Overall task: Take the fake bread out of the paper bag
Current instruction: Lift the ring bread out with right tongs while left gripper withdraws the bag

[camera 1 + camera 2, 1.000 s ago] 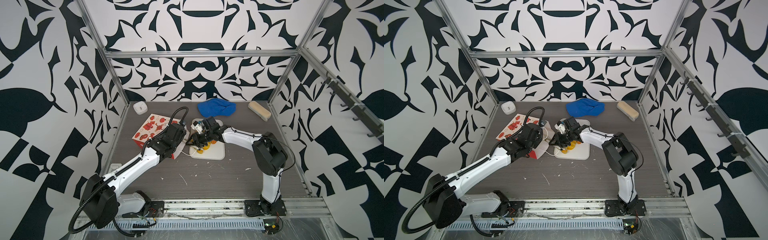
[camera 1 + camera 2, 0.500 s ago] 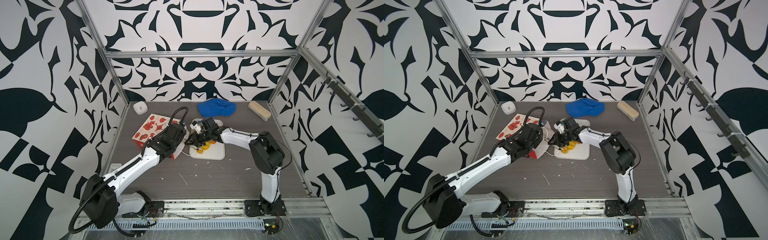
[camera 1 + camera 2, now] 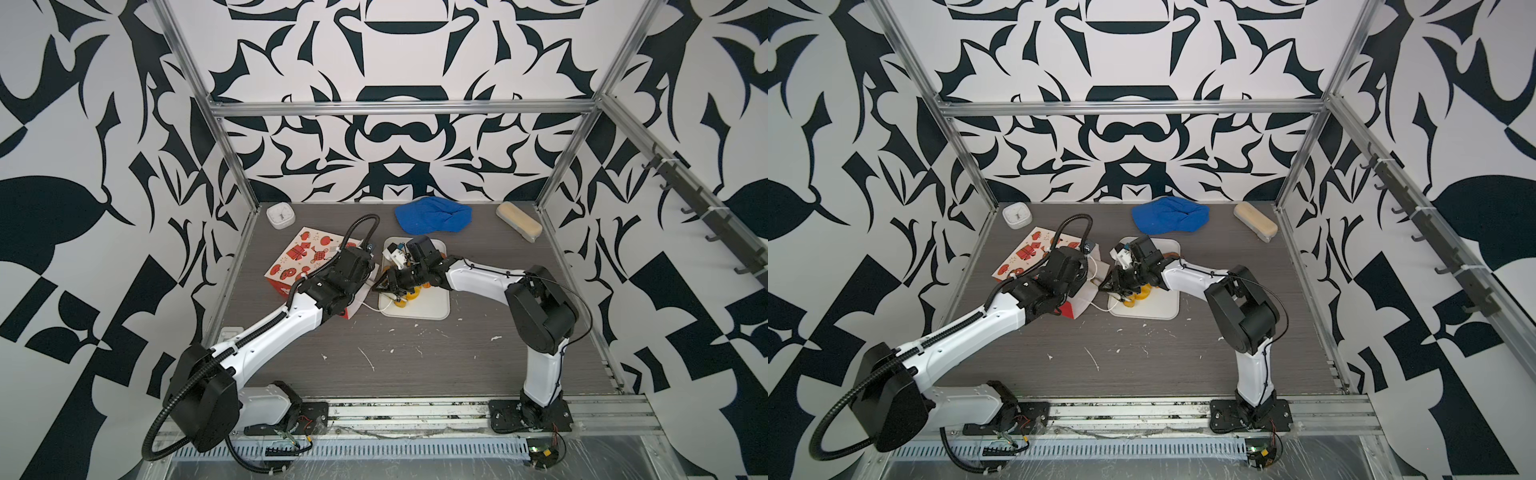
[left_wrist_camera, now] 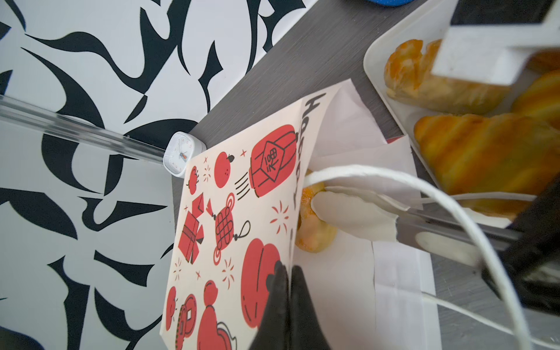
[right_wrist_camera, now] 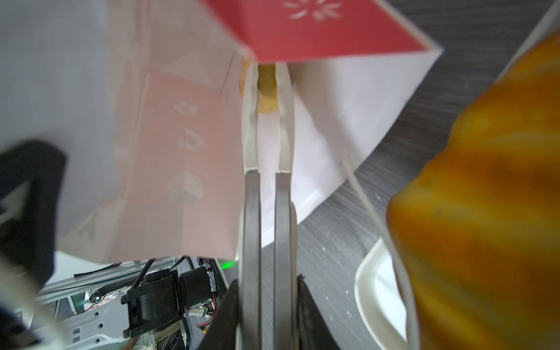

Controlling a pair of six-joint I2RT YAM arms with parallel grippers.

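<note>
Right wrist view: right claw (image 5: pixel 268 81) pinching the doughnut (image 5: pixel 267 91) inside the bag (image 5: pixel 188 136)

Right claw: the fingers go in through the bag mouth. The white pads (image 5: pixel 250 121) stand close together, and a tan bit of doughnut fills the gap at their tips. In the left wrist view one pad (image 4: pixel 348 212) lies against the sugared doughnut (image 4: pixel 315 242), which sits just inside the mouth on the white lining.

Left claw (image 4: pixel 288 269): black fingers pressed together on the rim of the bag's printed upper wall, with that wall held apart from the lower one. A white cord (image 4: pixel 394 178) loops across in front of the mouth.

Bag (image 3: pixel 303 257): on its side near the left edge of the worktop (image 3: pixel 415 365), toward the back, mouth turned to the tray (image 3: pixel 436 309). Both top views show the two claws meeting at the mouth.

Tray: mid-worktop toward the back, just beside the bag mouth. A yellow croissant (image 4: pixel 485 151) lies on it at the end nearest the bag, with a flaky golden pastry (image 4: pixel 424 78) next to it. The right arm covers part of the rest of the tray in both top views, so I cannot tell what else lies under it.

Elsewhere:
- Clock (image 3: pixel 280 215) in the back left corner.
- Blue cloth (image 3: pixel 432 218) at the back edge.
- Beige block (image 3: pixel 518 221) in the back right corner.
- White scraps dot the front half of the worktop.
</note>
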